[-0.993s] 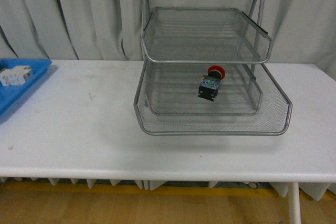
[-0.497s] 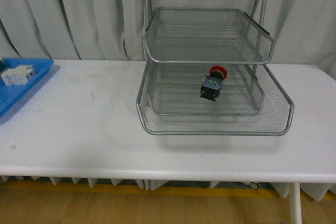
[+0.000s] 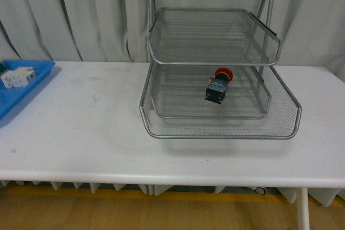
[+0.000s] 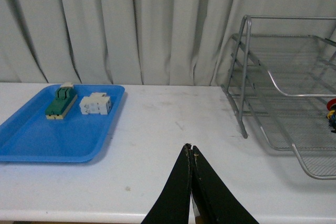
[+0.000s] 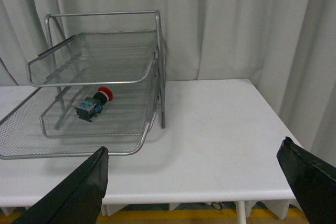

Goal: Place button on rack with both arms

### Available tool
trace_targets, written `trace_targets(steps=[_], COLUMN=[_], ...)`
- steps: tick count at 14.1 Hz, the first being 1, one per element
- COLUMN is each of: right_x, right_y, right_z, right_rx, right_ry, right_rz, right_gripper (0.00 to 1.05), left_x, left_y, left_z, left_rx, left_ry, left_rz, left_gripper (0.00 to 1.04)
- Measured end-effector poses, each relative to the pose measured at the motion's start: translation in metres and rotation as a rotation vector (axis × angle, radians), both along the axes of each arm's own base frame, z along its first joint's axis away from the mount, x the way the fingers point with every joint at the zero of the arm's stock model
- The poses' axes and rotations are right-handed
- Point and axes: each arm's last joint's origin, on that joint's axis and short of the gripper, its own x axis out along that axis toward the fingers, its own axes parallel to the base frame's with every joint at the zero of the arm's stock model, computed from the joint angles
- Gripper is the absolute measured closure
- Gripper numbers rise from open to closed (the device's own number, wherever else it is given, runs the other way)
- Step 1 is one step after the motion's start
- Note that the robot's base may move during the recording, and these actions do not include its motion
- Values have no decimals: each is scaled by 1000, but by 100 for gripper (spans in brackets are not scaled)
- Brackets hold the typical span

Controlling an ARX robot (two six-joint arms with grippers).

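Note:
The button [image 3: 218, 86], with its red cap and dark body, lies on its side on the lower tier of the silver wire rack [image 3: 215, 127]. It shows again in the right wrist view as the button [image 5: 94, 103] inside the rack [image 5: 79, 153]. My right gripper [image 5: 191, 169] is open and empty, well back from the rack over the table's front edge. My left gripper [image 4: 190, 150] is shut on nothing, over bare table between the blue tray and the rack [image 4: 273, 82]. Neither arm shows in the front view.
A flat blue tray [image 4: 31, 140] at the table's left holds a green-topped switch [image 4: 61, 101] and a white breaker [image 4: 95, 103]. The tray [image 3: 11, 103] also shows at the left edge of the front view. Grey curtains hang behind the white table [image 3: 81, 133].
The front view has not shifted since one second ago; the button and rack stay where they were.

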Motion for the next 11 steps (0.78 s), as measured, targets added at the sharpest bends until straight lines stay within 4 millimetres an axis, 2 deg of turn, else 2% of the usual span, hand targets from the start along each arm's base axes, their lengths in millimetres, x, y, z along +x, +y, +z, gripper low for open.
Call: trace_targets(steps=[5, 11], right_x=[0, 0], right_y=[0, 0], right_z=[0, 0], right_rx=[0, 0], right_ry=[0, 0], right_rz=[0, 0], right_gripper=[6, 6], left_x=[-10, -20], left_y=[0, 0], left_z=[-11, -10], left_rx=[0, 0], left_ry=[-8, -17], left_rz=[2, 1], left_gripper=[103, 103])
